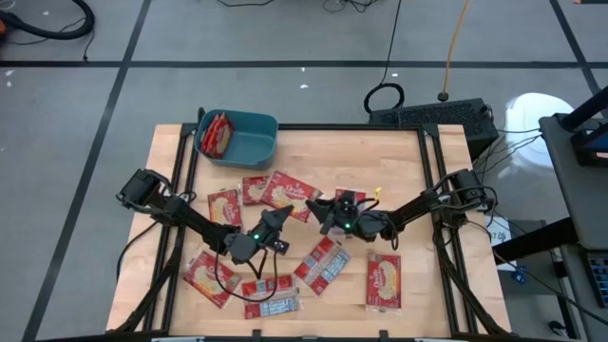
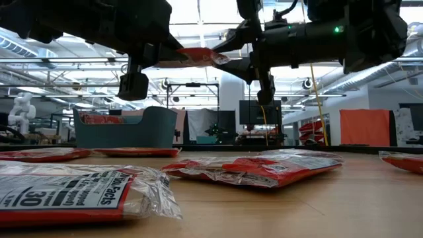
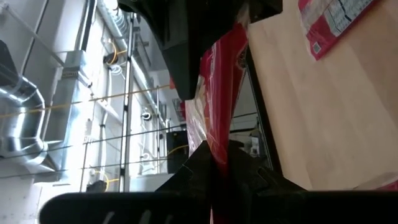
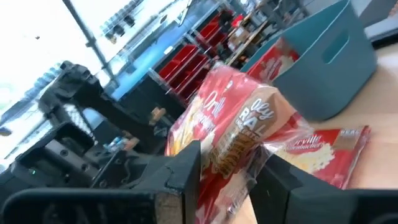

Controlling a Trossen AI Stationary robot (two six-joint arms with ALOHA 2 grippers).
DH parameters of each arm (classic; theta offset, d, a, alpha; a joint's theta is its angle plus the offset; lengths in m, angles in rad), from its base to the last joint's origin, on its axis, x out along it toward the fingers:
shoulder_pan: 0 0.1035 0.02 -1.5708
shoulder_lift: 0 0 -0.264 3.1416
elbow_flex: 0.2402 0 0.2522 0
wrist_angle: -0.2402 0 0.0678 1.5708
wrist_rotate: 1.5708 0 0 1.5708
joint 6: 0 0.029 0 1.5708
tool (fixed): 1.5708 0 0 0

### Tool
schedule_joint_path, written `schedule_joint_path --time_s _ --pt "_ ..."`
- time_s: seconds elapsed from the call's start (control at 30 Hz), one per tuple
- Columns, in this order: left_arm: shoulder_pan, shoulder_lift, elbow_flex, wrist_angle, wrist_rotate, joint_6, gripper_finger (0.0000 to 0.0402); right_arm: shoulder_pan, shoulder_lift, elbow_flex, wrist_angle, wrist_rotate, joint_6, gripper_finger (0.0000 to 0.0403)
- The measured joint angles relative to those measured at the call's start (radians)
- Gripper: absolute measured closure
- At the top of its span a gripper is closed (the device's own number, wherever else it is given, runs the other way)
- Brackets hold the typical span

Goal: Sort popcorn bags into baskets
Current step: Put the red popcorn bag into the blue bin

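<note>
The worktop (image 1: 408,190) carries a teal basket (image 1: 249,142) near its far edge, and all positions below are given relative to that basket.

The left end effector (image 1: 285,215) is raised above the worktop, on the near side of the basket and toward the middle of the board. Its fingers are closed narrowly on one popcorn bag (image 2: 198,56), which is lifted clear of the surface. In the left wrist view the held bag (image 3: 214,106) runs edge-on out from between the fingers (image 3: 193,171).

The right end effector (image 1: 320,211) meets the same bag from the opposite side, at the same height, slightly farther from the basket than the left one. In the right wrist view the bag (image 4: 239,134) sits between its two fingers (image 4: 180,168), which stand on either side of the packet at medium width. Whether those fingers already press the bag cannot be told.

Inside the basket, red bags in the bin (image 1: 218,135) lean against its left wall.

Other loose bags (image 1: 384,282) lie flat on the worktop on the near side of the basket, spread below both end effectors. One more bag (image 4: 323,149) lies flat just beside the basket's near wall.
</note>
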Motion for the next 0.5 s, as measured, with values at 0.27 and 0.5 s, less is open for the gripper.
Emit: schedule_joint_path --time_s 0.27,0.5 --pt "0.008 0.0 0.0 -0.001 -0.005 0.031 0.0374 0.018 0.0 -0.094 0.074 -0.085 0.187 0.0187" --pt "0.022 0.0 0.0 -0.001 -0.004 0.023 0.0374 -0.012 0.0 -0.093 0.08 -0.028 0.265 0.0114"
